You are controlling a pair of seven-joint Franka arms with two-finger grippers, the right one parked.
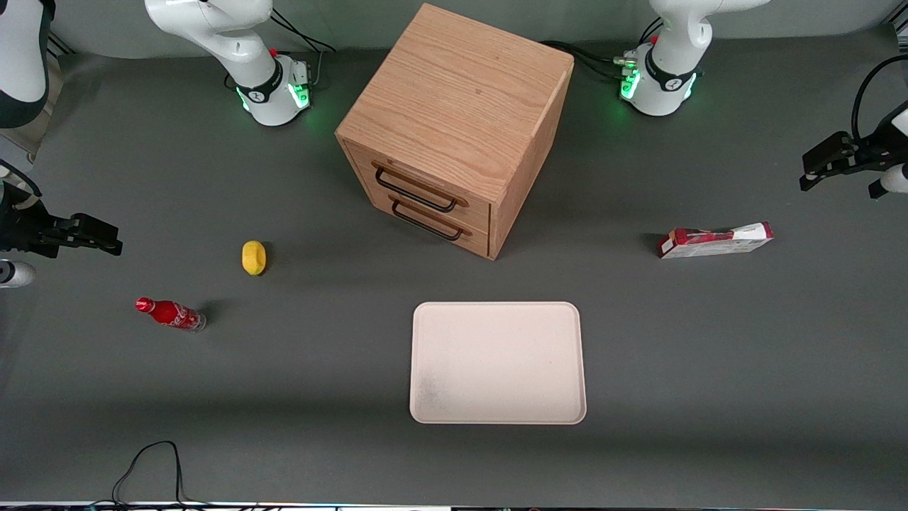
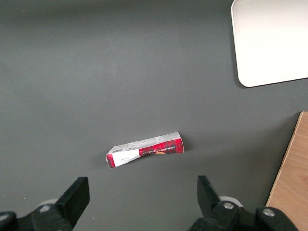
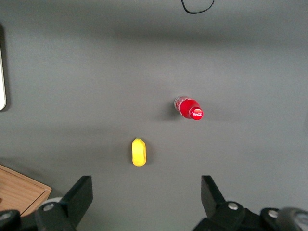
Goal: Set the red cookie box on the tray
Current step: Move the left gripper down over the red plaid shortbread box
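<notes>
The red cookie box [image 1: 714,240] lies flat on the grey table toward the working arm's end, dark red with a white end; the left wrist view also shows the box [image 2: 145,150]. The cream-white tray [image 1: 496,362] sits bare near the middle of the table, nearer to the front camera than the box, and a corner of the tray [image 2: 272,43] shows from the wrist. My left gripper [image 1: 809,174] hangs above the table, a little farther from the front camera than the box and apart from it. The gripper [image 2: 142,185] is open, with nothing between its fingers.
A wooden two-drawer cabinet [image 1: 454,121] stands at the middle of the table, farther from the front camera than the tray. A yellow object [image 1: 253,257] and a small red soda bottle [image 1: 170,313] lie toward the parked arm's end. A black cable [image 1: 152,461] loops at the front edge.
</notes>
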